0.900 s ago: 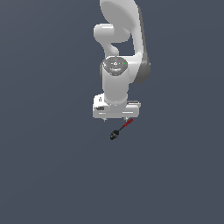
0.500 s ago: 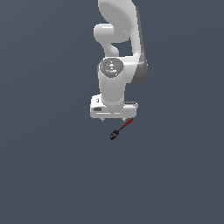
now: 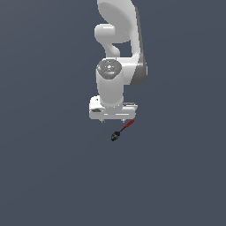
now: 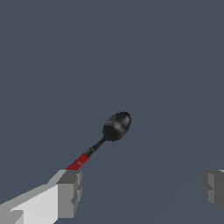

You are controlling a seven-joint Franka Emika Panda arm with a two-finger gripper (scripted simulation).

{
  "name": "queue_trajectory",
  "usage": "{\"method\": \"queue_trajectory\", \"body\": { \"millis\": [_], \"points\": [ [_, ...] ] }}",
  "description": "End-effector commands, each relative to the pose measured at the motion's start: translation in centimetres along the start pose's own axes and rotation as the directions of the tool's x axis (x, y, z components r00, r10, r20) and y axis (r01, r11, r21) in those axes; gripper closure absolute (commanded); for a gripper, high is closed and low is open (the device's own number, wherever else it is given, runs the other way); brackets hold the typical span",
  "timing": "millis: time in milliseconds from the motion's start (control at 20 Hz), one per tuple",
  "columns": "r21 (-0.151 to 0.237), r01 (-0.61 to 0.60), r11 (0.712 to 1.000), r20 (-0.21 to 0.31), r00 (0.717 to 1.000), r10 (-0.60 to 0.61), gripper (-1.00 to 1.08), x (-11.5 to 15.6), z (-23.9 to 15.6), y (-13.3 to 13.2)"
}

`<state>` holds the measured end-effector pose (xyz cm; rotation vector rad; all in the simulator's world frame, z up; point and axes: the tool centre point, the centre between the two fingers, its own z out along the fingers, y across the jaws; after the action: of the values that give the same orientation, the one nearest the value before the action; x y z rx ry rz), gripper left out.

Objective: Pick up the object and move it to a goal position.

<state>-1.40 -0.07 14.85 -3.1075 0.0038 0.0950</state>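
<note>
The object [image 3: 121,131] is a tiny stick with a thin red shaft and a black bulbous end, lying on the dark grey ground. It sits just below my white gripper [image 3: 113,120] in the exterior view, angled toward that view's right. In the wrist view the object [image 4: 109,133] shows its black end in the gap ahead of the fingers, while its red shaft runs behind one grey fingertip [image 4: 68,192]. My gripper [image 4: 140,187] is open, its fingers wide apart with nothing between them. Whether the finger touches the shaft I cannot tell.
The white arm [image 3: 119,48] rises behind the gripper in the exterior view. Plain dark grey ground [image 3: 53,176] surrounds the object on all sides.
The gripper has shifted a little to the exterior view's left. The object has not moved.
</note>
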Motion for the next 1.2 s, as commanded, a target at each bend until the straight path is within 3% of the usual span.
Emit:
{"method": "queue_trajectory", "body": {
  "millis": [0,650,900,1150],
  "points": [
    [0.000,-0.005,1.000,0.000,1.000,0.005,-0.92,0.0,0.1,-0.1],
    [0.003,-0.161,0.987,-0.010,0.987,0.161,-0.92,-0.5,2.3,-1.7],
    [0.004,-0.274,0.962,-0.019,0.962,0.274,-0.92,-1.0,3.9,-2.7],
    [0.006,-0.394,0.919,-0.030,0.918,0.394,-0.92,-1.5,5.6,-3.7]
  ]
}}
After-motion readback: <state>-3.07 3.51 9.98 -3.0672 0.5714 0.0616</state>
